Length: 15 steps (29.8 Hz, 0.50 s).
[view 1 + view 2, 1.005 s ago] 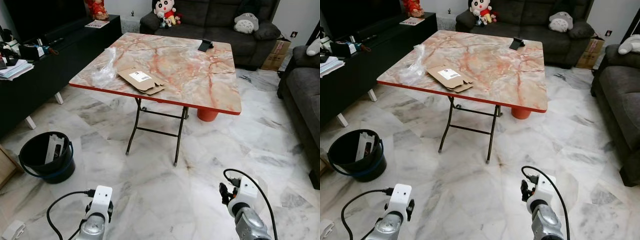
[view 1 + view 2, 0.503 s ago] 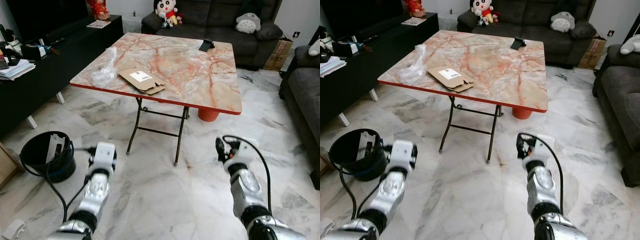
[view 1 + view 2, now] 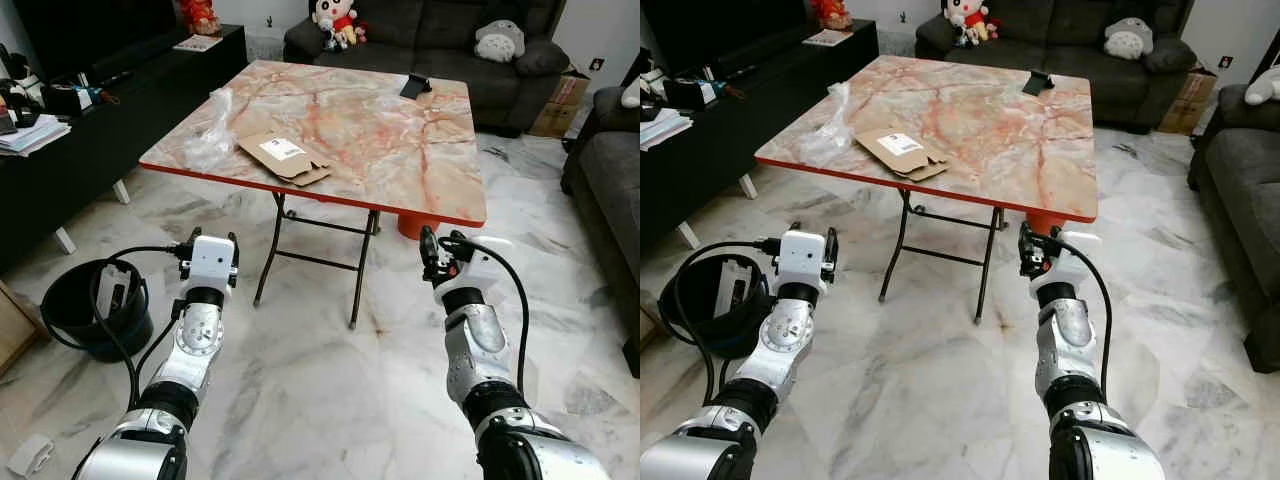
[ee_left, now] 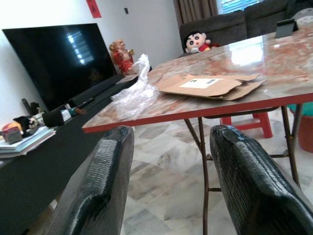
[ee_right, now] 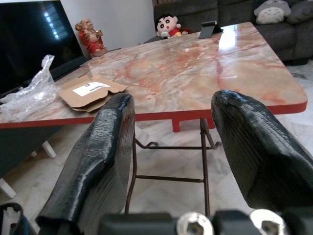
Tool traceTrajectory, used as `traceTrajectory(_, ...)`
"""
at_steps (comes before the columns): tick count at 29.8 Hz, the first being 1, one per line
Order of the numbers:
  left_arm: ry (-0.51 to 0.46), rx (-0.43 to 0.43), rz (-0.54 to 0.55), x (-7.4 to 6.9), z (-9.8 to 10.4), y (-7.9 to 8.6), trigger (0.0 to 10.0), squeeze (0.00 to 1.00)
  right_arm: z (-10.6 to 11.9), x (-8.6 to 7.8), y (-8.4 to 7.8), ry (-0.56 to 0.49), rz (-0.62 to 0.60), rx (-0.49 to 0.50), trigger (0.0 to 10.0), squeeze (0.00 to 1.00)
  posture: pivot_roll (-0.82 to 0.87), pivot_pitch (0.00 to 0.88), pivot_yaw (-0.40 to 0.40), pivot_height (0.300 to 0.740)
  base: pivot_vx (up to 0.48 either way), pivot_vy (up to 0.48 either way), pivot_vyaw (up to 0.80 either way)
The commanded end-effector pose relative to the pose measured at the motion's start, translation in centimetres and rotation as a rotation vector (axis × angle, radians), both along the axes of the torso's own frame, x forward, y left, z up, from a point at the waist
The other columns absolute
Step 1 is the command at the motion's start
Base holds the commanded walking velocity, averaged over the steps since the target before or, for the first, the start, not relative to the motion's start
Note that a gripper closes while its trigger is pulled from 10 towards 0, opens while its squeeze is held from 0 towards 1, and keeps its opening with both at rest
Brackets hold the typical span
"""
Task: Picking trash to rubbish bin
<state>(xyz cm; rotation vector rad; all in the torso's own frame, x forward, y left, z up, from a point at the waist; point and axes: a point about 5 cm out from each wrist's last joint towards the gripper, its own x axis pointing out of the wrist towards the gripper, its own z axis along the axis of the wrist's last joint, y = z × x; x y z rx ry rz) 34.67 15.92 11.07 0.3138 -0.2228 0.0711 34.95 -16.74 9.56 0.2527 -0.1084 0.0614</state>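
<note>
The flattened brown cardboard piece (image 3: pixel 283 160) and crumpled clear plastic wrap (image 3: pixel 212 140) are lying near the marble-patterned folding table's (image 3: pixel 400 150) front edge. A miss is being risked: both items are thin. The left gripper (image 4: pixel 168 171) and right gripper (image 5: pixel 171 161) are being held forward slightly above table height, fingers spread, nothing held. The black round bin (image 3: pixel 70 310) is standing left.

The black bin (image 3: pixel 62 310) sits partly hidden behind the left arm's cable, its contents indistinct. The label (image 3: pixel 281 151) on the flattened cardboard box (image 3: pixel 284 160) is too small to read.
</note>
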Motion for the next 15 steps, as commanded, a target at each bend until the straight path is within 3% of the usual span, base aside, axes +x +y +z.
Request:
traceTrajectory(1,-0.005,0.001,-0.011,0.10,0.22,-0.25,10.0,0.00,0.87,0.39,0.25,-0.034,0.009,-0.001,10.0,0.00,0.20,0.000,-0.070,0.740,0.319,0.000,0.00)
traceTrajectory(8,0.007,-0.004,-0.002,-0.11,-0.06,0.08,10.0,0.00,0.95,0.31,0.47,-0.048,0.029,-0.019,10.0,0.00,0.21,0.000,-0.072,0.740,0.447,0.000,0.00)
traceTrajectory(12,0.009,-0.007,-0.002,-0.11,-0.08,0.01,10.0,0.00,1.04,0.33,0.53,-0.053,0.030,-0.019,10.0,0.00,0.21,0.000,-0.072,0.740,0.448,0.000,0.62)
traceTrajectory(15,0.006,-0.009,-0.004,-0.10,-0.01,-0.08,10.0,0.00,1.07,0.39,0.41,-0.050,0.019,0.007,10.0,0.00,0.21,0.000,-0.073,0.740,0.450,0.000,0.00)
